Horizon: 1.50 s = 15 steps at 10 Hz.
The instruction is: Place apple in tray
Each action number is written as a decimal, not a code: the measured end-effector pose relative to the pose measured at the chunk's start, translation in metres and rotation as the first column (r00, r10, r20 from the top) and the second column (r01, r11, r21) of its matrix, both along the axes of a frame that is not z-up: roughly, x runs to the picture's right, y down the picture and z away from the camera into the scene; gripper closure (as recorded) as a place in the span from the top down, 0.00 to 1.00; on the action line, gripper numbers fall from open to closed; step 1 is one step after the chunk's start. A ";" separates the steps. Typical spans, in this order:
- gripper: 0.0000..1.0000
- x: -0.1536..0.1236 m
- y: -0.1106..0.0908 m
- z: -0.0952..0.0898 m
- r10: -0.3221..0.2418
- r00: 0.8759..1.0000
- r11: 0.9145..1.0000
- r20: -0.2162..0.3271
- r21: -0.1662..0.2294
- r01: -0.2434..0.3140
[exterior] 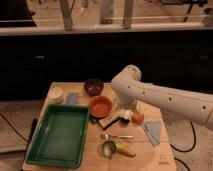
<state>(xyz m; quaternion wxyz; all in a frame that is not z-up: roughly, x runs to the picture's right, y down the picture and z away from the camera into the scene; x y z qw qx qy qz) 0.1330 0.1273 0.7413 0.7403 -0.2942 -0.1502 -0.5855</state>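
Note:
The apple (137,118) is a small red-orange fruit lying on the wooden table (90,162), right of centre. My gripper (126,116) hangs from the white arm (150,95) and is open well above the table, up and to the left of the apple. It does not hold the apple. The green tray (60,135) lies empty on the left half of the table, well to the left of the apple.
An orange bowl (101,106) and a dark bowl (93,86) stand between tray and arm. A white cup (56,94) and a blue item (72,98) are at the back left. A blue cloth (152,131), a fork (117,136), a metal cup (108,148) and a banana (125,149) lie in front.

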 end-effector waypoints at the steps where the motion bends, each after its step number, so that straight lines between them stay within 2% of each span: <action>1: 0.80 0.005 -0.001 0.003 0.006 1.000 1.000 -0.004 -0.006 -0.006; 5: 0.80 0.023 -0.003 0.018 0.028 0.999 0.999 -0.023 -0.028 -0.029; 7: 0.80 0.035 0.001 0.031 0.052 0.998 0.997 -0.036 -0.047 -0.054; 13: 0.80 0.070 0.022 0.074 0.134 0.989 0.987 -0.060 -0.086 -0.139; 15: 0.73 0.078 0.027 0.083 0.145 0.987 0.984 -0.063 -0.100 -0.151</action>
